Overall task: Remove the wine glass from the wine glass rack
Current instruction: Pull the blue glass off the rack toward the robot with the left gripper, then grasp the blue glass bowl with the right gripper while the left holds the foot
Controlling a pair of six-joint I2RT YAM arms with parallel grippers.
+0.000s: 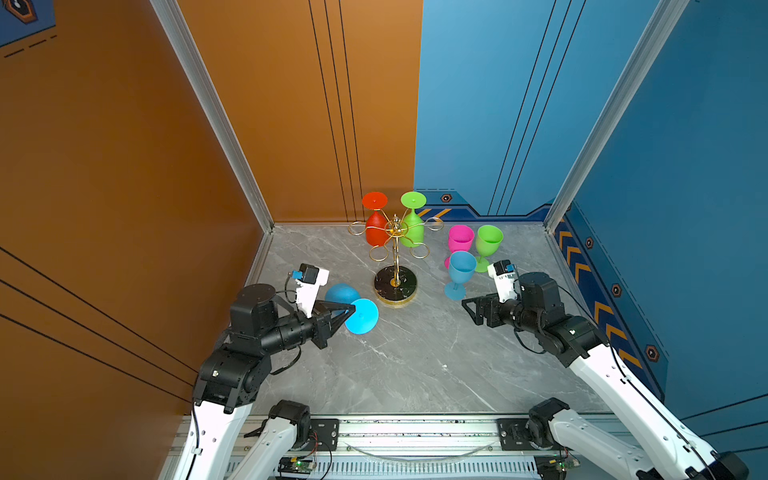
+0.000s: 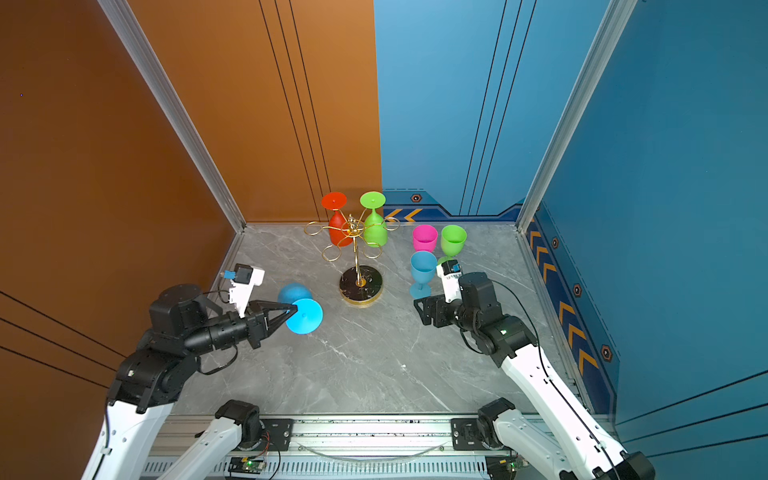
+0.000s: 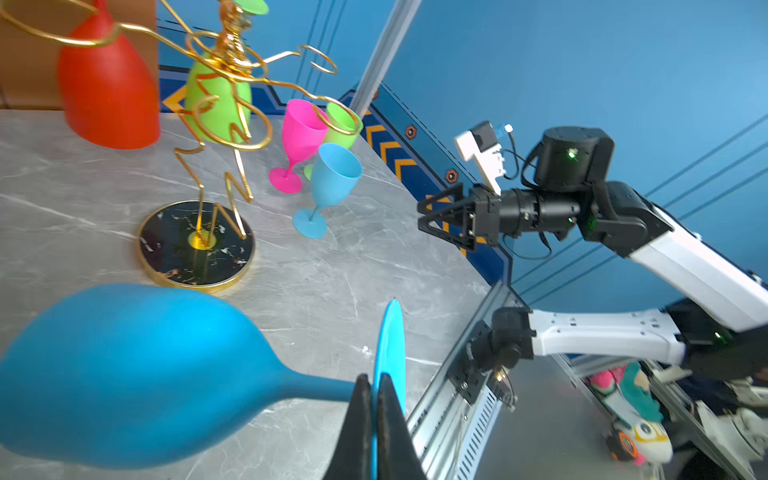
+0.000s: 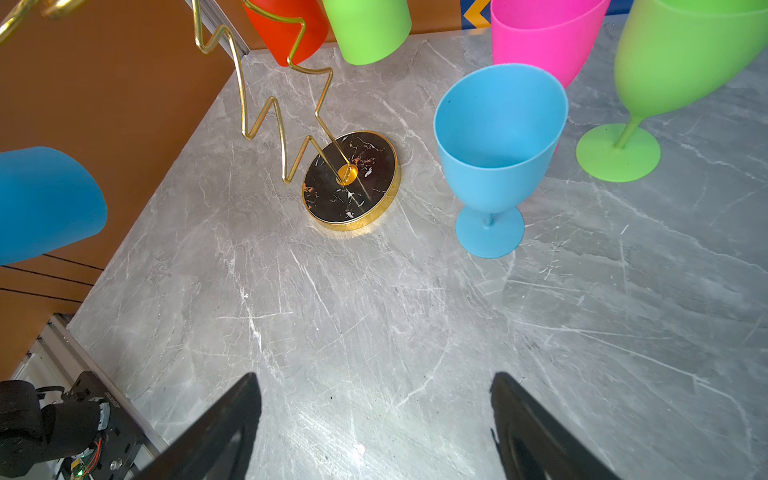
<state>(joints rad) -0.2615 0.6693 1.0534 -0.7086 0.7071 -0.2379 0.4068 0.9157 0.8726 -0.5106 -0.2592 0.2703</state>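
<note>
One blue glass [image 1: 338,291] is off the rack [image 1: 388,282] in both top views, just left of its base, foot pinched in the left hand [image 1: 351,308]. Left wrist view: stem near level, bowl pointing away from the hand. Right wrist view: right hand [image 4: 374,376] wide, empty, right of the rack.

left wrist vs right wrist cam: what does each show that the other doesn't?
Left wrist only: left gripper shut on the foot of the dark blue glass; the right arm. Right wrist only: the left arm's base. Both: open right gripper, wine glass rack, hanging red glass, hanging green glass, standing pink glass, light blue glass, standing green glass, held glass's bowl.
</note>
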